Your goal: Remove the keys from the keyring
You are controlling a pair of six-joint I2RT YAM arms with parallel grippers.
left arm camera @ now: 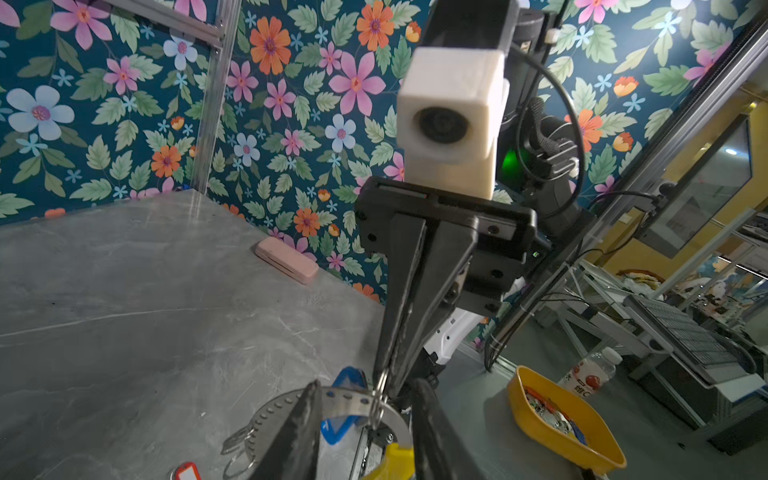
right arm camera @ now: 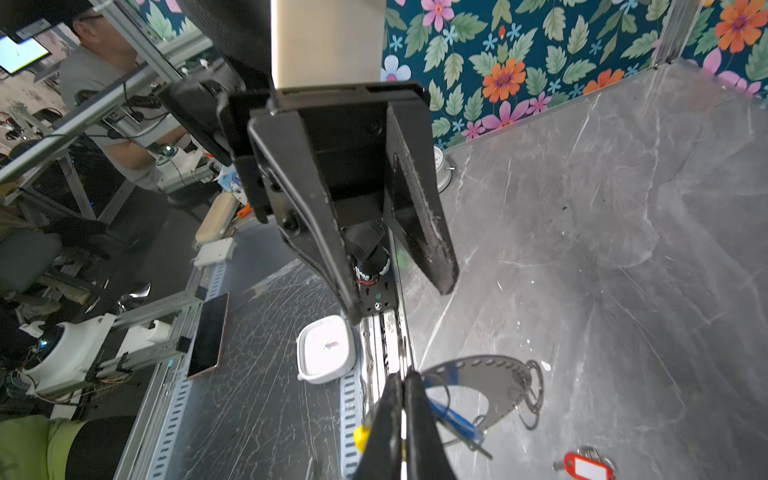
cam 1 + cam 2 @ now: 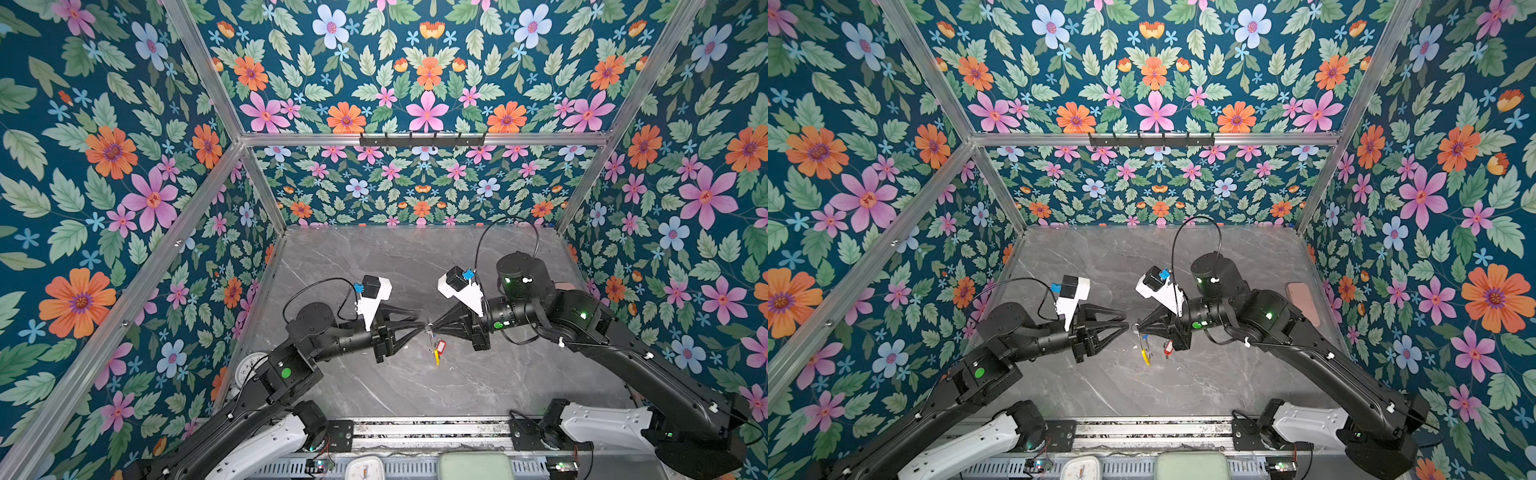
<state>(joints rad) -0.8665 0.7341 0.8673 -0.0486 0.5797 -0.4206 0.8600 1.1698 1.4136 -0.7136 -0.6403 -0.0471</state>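
The keyring (image 1: 353, 401) is a thin grey perforated hoop with a yellow section (image 1: 395, 459). It hangs above the table between both grippers, and also shows as keyring (image 2: 478, 368) and keyring (image 3: 1145, 353). My right gripper (image 2: 403, 376) is shut on a small metal loop (image 1: 380, 388) threaded through the hoop. My left gripper (image 1: 365, 390) is open, its fingers on either side of the hoop's band. The blue-tagged key (image 2: 455, 417) dangles from the hoop. The red-tagged key (image 2: 588, 467) lies on the table apart from the hoop, and shows in a top view as the red-tagged key (image 3: 1168, 348).
A pink case (image 1: 286, 259) lies by the right wall. A round white clock (image 3: 249, 368) stands at the left wall behind the left arm. A square white clock (image 2: 326, 353) and a pale green box (image 3: 476, 465) sit beyond the front rail. A yellow bin (image 1: 561, 419) stands off the table.
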